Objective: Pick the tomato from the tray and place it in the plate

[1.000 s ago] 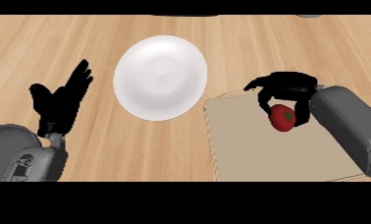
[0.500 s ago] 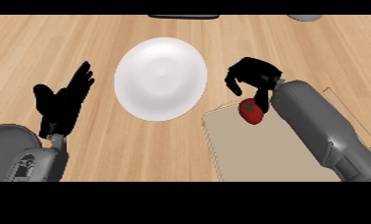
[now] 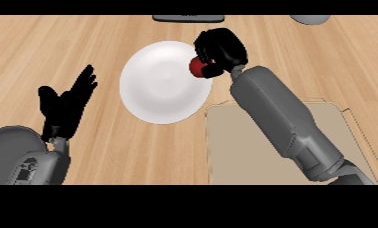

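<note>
The light wooden plank surface (image 3: pixel 88 42) fills the head view from edge to edge. On it, at the lower right, lies the flat tan rectangular tray (image 3: pixel 251 157); most of its middle is hidden by the grey right forearm (image 3: pixel 284 117), which crosses it diagonally from the lower right corner up toward the centre of the view. The grey left forearm (image 3: pixel 29 159) shows at the lower left corner.

The round white plate (image 3: pixel 159 84) sits on the surface left of centre, just above and to the left of the tray's upper left corner. Whether plate rim and tray corner touch cannot be told.

The black right hand (image 3: pixel 220 49) is over the plate's upper right rim. Its fingers are curled round the small red tomato (image 3: pixel 198 67), which shows on the hand's left side, over the right edge of the plate. Whether the tomato touches the plate cannot be told.

The black left hand (image 3: pixel 66 103) shows at the left, beside the plate and apart from it. Its fingers are straight and spread, pointing up; it holds nothing.

At the top edge, a dark flat object (image 3: pixel 188 18) and a grey rounded object (image 3: pixel 310 19) are partly cut off.
</note>
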